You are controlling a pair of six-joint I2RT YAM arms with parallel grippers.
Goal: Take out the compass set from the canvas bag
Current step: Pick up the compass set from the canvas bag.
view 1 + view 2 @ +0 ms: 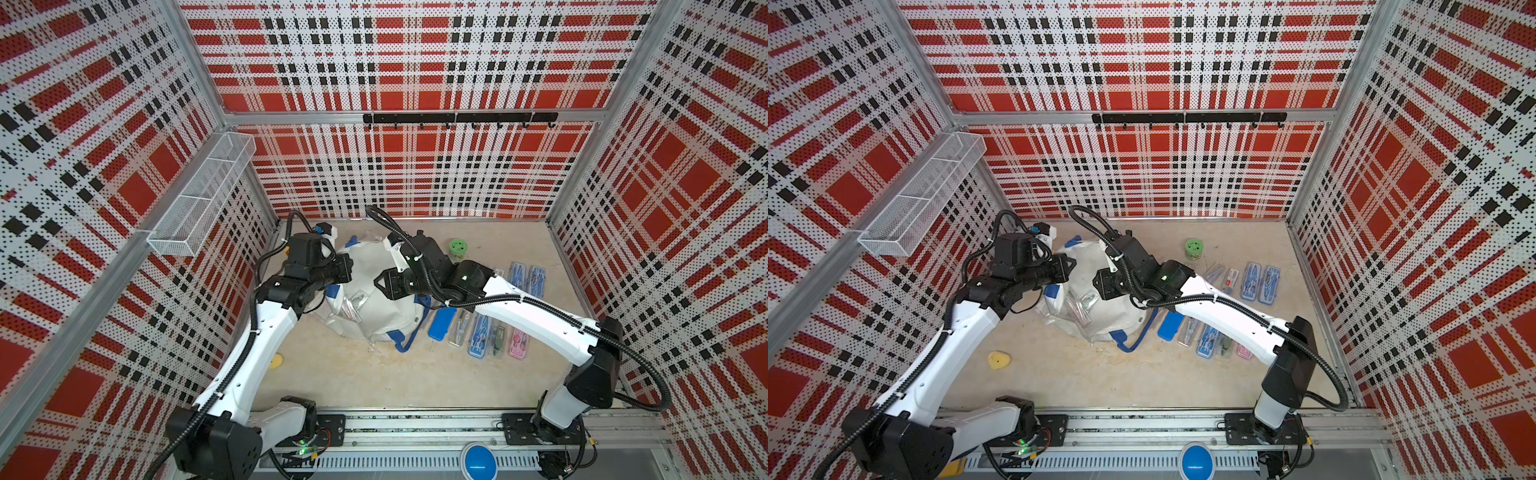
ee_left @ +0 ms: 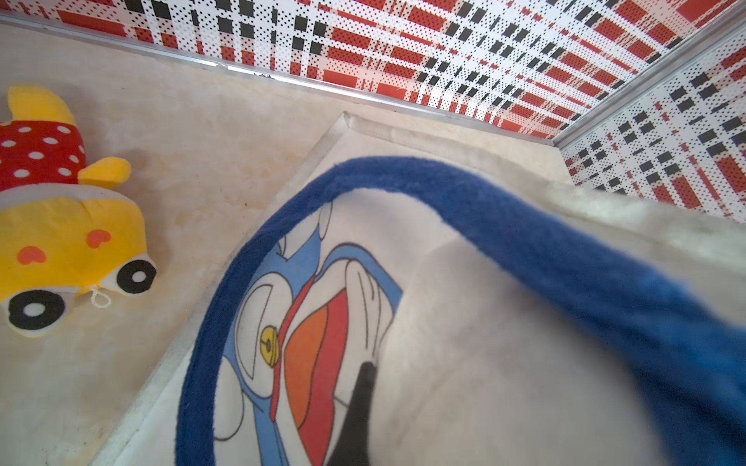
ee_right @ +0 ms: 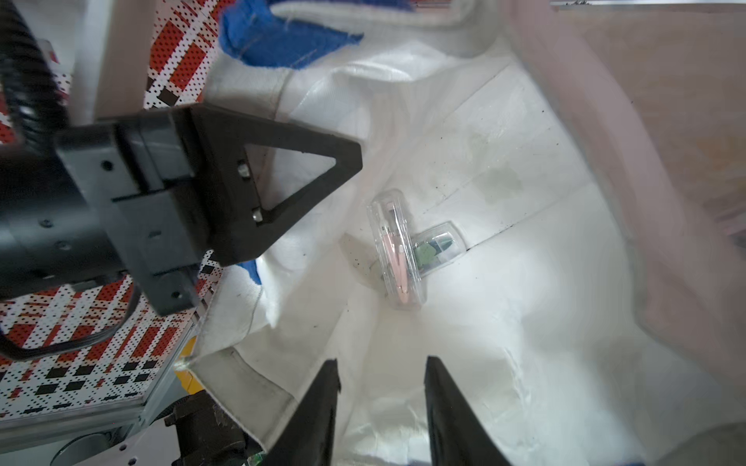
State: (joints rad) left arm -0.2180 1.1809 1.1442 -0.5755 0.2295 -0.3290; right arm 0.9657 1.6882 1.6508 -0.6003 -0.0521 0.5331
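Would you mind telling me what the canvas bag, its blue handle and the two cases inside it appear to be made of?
The canvas bag looks like white cloth, creased and slumping softly, with a faint sheen inside. The blue handle is thick fuzzy webbing, fibres showing. The two cases seem clear glossy hard plastic: contents show through.

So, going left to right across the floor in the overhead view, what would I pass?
First the yellow toy → canvas bag → blue case → pair of blue compass sets.
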